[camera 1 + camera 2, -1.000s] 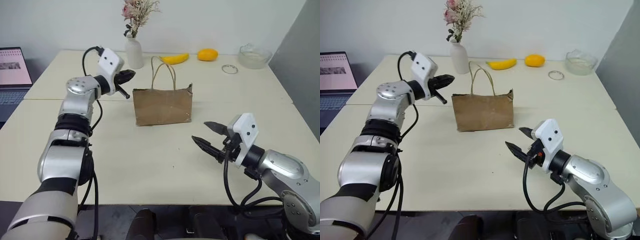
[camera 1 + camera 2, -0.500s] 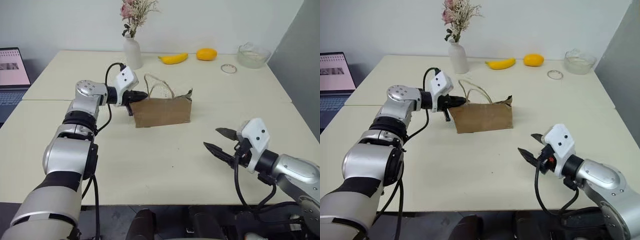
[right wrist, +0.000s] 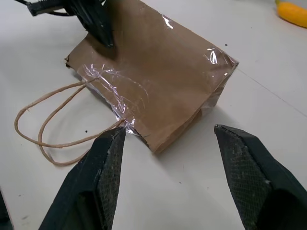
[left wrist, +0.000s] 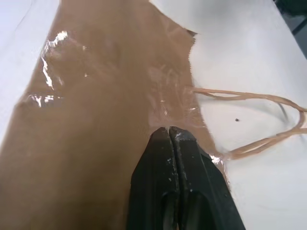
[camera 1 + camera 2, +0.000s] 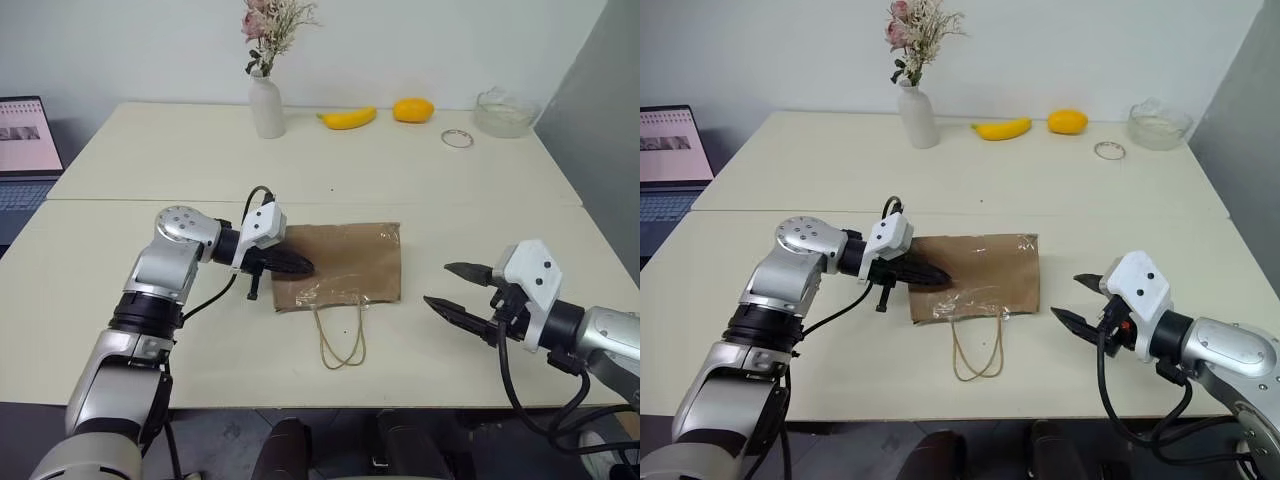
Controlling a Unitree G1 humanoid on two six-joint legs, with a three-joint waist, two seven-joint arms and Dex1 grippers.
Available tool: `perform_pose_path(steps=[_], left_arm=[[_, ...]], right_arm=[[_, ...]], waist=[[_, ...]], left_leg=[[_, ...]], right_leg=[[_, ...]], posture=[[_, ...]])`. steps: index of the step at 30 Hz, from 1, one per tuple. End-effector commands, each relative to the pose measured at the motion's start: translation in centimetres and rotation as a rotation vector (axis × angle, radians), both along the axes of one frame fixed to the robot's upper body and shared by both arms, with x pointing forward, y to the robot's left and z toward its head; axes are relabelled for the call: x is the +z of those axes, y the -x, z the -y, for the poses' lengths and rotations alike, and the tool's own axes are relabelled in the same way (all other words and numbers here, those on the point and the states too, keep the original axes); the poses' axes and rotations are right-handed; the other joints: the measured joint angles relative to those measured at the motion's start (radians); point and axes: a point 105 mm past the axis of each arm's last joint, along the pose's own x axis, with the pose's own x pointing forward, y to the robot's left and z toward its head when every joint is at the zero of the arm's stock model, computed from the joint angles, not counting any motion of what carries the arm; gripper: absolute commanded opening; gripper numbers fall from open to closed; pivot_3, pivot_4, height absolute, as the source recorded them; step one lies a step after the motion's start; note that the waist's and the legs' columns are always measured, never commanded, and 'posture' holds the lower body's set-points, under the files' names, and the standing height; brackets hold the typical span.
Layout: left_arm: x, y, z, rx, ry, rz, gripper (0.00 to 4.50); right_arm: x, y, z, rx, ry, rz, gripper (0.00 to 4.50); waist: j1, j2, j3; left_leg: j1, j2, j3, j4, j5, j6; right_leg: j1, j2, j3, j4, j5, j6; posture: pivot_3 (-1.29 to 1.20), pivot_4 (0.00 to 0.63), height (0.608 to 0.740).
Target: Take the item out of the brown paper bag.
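The brown paper bag [image 5: 345, 262] lies flat on the table, its mouth and tan loop handles [image 5: 342, 340] towards the near edge. My left gripper [image 5: 305, 267] is shut, its fingertips [image 4: 170, 132] resting on the bag's upper face near its left side. Off the bag's right side, my right gripper [image 5: 437, 284] stands open, pointing at the bag, with nothing between its fingers [image 3: 108, 158]. The item is hidden.
Along the table's far edge stand a white vase [image 5: 266, 105] with dried flowers, a banana [image 5: 348, 118], an orange fruit [image 5: 414, 109], a glass bowl [image 5: 507, 112] and a small ring [image 5: 457, 139]. A laptop [image 5: 25, 140] sits at the far left.
The bag has gone from standing upright to lying flat, handles toward the near edge. My left gripper came down and back with it. My right gripper drifted slightly right.
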Motion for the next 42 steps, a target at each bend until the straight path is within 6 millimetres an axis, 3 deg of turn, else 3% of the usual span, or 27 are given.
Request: perform_pose_path(steps=[1, 3, 8, 12, 19, 27, 42], left_arm=[[3.5, 0.3, -0.9, 0.026, 0.011, 0.212, 0.40], [3.2, 2.1, -0.7, -0.037, -0.021, 0.261, 0.90], [-0.4, 6.2, 0.9, -0.212, -0.105, 0.338, 2.47], [-2.3, 6.6, 2.0, -0.260, -0.111, 0.361, 2.47], [-4.3, 5.6, 3.4, -0.337, -0.154, 0.461, 2.47], [-4.2, 5.0, 3.0, -0.365, -0.166, 0.516, 2.47], [-6.0, 5.2, 7.4, -0.417, -0.088, 0.520, 2.47]], right_arm=[[0.1, 0.8, -0.4, 0.056, 0.015, -0.003, 3.09], [-0.4, 1.3, -0.7, 0.090, 0.028, -0.033, 3.09], [-1.5, 2.4, -1.6, 0.173, 0.038, -0.096, 3.09], [-1.7, 2.6, -2.1, 0.196, 0.033, -0.106, 3.09], [-2.0, 2.9, -2.2, 0.213, 0.050, -0.126, 3.09], [-2.3, 3.4, -1.9, 0.201, 0.059, -0.138, 3.09], [-2.8, 3.7, -2.9, 0.241, 0.050, -0.141, 3.09]], waist=[[0.001, 0.000, 0.000], [0.000, 0.001, 0.000], [0.002, 0.001, 0.000], [0.010, 0.000, -0.001], [0.008, 0.000, -0.001], [0.007, 0.000, -0.001], [0.006, 0.000, -0.001]], left_leg=[[0.000, 0.000, 0.000, 0.000, 0.000, 0.000], [0.000, 0.000, -0.001, -0.001, 0.000, 0.000], [0.003, 0.000, 0.001, -0.001, 0.000, 0.000], [0.004, 0.000, 0.000, 0.000, 0.000, 0.000], [0.004, -0.001, 0.002, -0.001, 0.000, 0.000], [0.004, 0.000, 0.002, -0.001, 0.000, 0.000], [0.004, 0.000, 0.004, -0.001, 0.000, 0.000]], right_leg=[[0.000, 0.000, 0.000, 0.000, 0.000, 0.000], [0.000, 0.000, 0.001, -0.001, 0.000, 0.000], [0.001, -0.001, 0.004, -0.002, 0.000, 0.000], [0.003, -0.001, 0.001, -0.001, 0.000, 0.000], [0.003, 0.000, 0.002, -0.002, 0.000, 0.000], [0.003, 0.000, 0.001, -0.001, 0.000, 0.000], [0.003, 0.000, 0.002, -0.001, 0.000, 0.001]], posture=[[0.00, 0.150, 0.740], [0.00, 0.150, 0.740], [0.00, 0.150, 0.740], [0.00, 0.150, 0.740], [0.00, 0.150, 0.740], [0.00, 0.150, 0.740], [0.00, 0.150, 0.740]])
